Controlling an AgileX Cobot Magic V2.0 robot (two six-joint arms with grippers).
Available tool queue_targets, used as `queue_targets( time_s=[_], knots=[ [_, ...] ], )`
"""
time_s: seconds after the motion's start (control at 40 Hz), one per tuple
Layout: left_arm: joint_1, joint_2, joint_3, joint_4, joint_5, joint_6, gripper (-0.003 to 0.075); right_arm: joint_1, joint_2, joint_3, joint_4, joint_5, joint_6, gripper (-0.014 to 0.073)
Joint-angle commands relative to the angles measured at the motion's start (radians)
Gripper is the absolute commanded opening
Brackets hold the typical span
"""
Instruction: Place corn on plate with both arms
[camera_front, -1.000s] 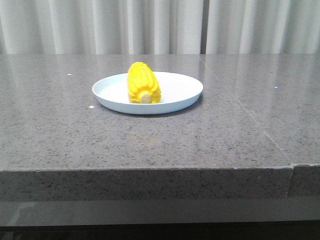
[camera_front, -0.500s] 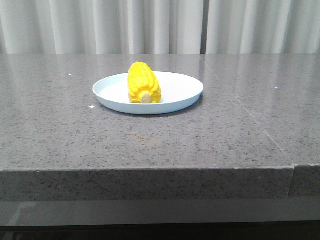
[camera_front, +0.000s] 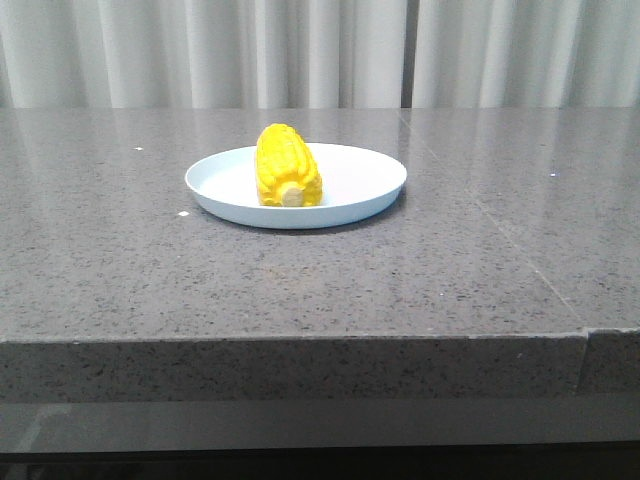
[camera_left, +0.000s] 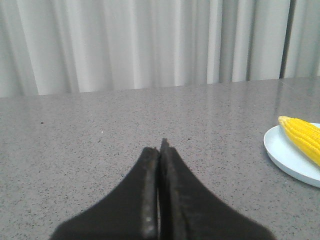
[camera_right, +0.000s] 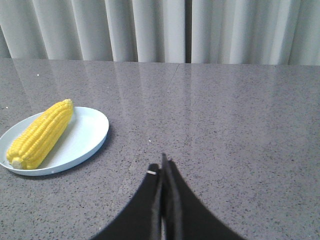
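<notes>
The yellow corn (camera_front: 286, 166) lies on the pale blue-white plate (camera_front: 360, 185) in the middle of the table, its pale cut end toward the front. Neither arm shows in the front view. In the left wrist view my left gripper (camera_left: 160, 147) is shut and empty above bare table, with the corn (camera_left: 302, 136) and plate (camera_left: 282, 157) off to one side. In the right wrist view my right gripper (camera_right: 162, 165) is shut and empty, apart from the plate (camera_right: 90, 132) and corn (camera_right: 42, 132).
The grey speckled stone table (camera_front: 150, 270) has a front edge near the camera and a seam running along its right part (camera_front: 500, 235). Pale curtains (camera_front: 320, 50) hang behind the table.
</notes>
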Motion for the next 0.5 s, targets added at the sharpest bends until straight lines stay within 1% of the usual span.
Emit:
queue_targets(
  time_s=[0.0,0.15,0.2,0.3,0.4,0.47],
  knots=[
    [0.003,0.01,-0.024,0.007,-0.087,-0.001,-0.002,-0.006,0.007,-0.025,-0.015,-0.088,-0.009,-0.009],
    [0.023,-0.014,0.016,-0.003,-0.099,0.008,-0.002,-0.006,0.007,-0.025,-0.015,-0.088,-0.009,-0.009],
    [0.043,-0.033,0.032,-0.046,-0.104,0.043,-0.002,-0.006,0.007,-0.025,-0.015,-0.088,-0.009,-0.009],
    [0.1,-0.09,0.081,-0.156,-0.115,0.156,-0.002,-0.006,0.007,-0.025,-0.015,-0.088,-0.009,-0.009],
    [0.132,-0.148,0.143,-0.169,-0.133,0.156,-0.002,-0.006,0.007,-0.025,-0.015,-0.088,-0.009,-0.009],
    [0.139,-0.144,0.201,-0.169,-0.186,0.156,-0.002,-0.006,0.007,-0.025,-0.015,-0.087,-0.009,-0.009]
  ],
)
